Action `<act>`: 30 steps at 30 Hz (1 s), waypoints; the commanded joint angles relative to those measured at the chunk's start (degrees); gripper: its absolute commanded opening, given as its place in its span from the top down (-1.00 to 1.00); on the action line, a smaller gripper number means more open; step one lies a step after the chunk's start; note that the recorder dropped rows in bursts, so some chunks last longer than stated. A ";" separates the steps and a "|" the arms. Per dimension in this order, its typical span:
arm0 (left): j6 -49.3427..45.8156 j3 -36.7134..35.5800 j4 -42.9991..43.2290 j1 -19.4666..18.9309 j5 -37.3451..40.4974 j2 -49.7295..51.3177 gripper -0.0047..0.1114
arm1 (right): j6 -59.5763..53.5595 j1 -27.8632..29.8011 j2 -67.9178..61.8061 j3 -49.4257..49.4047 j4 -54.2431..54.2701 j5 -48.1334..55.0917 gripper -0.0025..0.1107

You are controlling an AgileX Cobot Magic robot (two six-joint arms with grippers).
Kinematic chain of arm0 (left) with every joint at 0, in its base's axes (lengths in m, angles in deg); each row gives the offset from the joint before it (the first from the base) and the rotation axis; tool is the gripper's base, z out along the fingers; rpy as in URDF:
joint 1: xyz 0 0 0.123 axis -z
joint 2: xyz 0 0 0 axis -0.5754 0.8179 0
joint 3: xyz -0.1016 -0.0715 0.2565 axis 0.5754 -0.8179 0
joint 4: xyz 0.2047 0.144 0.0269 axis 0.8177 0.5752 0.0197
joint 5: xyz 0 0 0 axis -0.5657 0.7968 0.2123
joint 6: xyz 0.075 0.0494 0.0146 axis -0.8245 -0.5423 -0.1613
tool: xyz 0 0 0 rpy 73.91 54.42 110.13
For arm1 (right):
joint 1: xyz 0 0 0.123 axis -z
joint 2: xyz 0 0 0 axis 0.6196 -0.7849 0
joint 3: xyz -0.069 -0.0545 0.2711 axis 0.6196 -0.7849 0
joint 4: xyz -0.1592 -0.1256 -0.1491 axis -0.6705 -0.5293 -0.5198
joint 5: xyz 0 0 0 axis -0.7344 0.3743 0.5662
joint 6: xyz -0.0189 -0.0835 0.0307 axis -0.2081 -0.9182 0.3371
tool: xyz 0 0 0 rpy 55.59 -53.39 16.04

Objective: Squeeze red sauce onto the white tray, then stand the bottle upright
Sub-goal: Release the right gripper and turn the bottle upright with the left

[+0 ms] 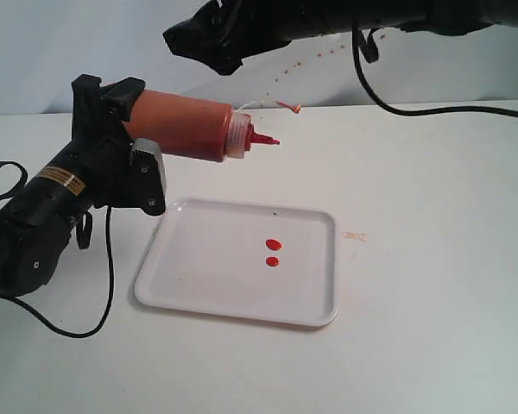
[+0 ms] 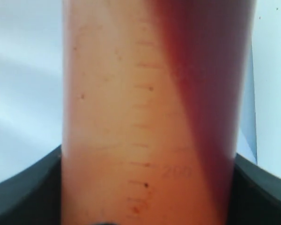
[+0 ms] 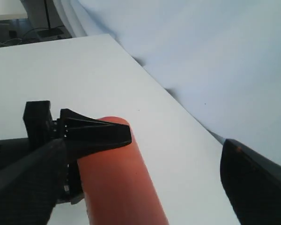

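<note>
The bottle [image 1: 186,125] lies almost level in the air beyond the far left corner of the white tray [image 1: 198,276], its red nozzle [image 1: 263,139] pointing right. My left gripper [image 1: 134,129] is shut on its base end; the left wrist view is filled by the bottle [image 2: 131,117], with dark red sauce fill [image 2: 206,93] along one side. Two round drops of red sauce [image 1: 274,244] lie on the tray right of centre. My right gripper [image 1: 214,41] hangs open above the bottle, touching nothing; one of its fingers [image 3: 257,187] shows beside the bottle [image 3: 117,187].
A black cable [image 1: 397,103] droops from the right arm onto the table's far side. A small pale scrap [image 1: 354,235] lies just right of the tray. A thin string-like bit [image 1: 289,106] sticks out from the bottle's neck. The left arm's cable [image 1: 95,319] loops near the front left.
</note>
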 commanded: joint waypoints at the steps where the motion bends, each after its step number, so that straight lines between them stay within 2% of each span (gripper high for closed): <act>1: 11.71 0.10 -1.35 -0.71 -2.00 -0.97 0.92 | 2.24 0.48 2.74 0.48 -0.30 0.09 -0.47; 2: 17.58 0.10 -0.55 -1.10 -2.00 -0.97 0.92 | 2.22 0.48 3.21 0.48 -0.30 0.52 -0.47; 4: 23.17 0.10 0.05 -1.08 -1.16 -0.97 0.92 | 3.03 0.52 3.92 0.48 -0.60 1.65 -0.47; 17: 45.02 0.10 0.65 -1.08 0.77 -0.97 0.92 | 11.79 0.61 7.35 0.48 -10.93 2.48 -0.44; 24: 59.54 0.22 5.95 -1.08 -1.81 -0.97 0.92 | 15.52 0.61 7.35 0.48 -14.40 3.66 -0.41; 26: 63.28 0.34 9.00 -1.80 -2.30 -0.97 0.92 | 15.73 0.61 7.35 0.48 -15.64 4.10 -0.41; 30: 76.91 1.15 17.24 -6.14 -2.46 -0.69 0.92 | 16.87 0.61 7.35 0.48 -15.80 4.34 -0.41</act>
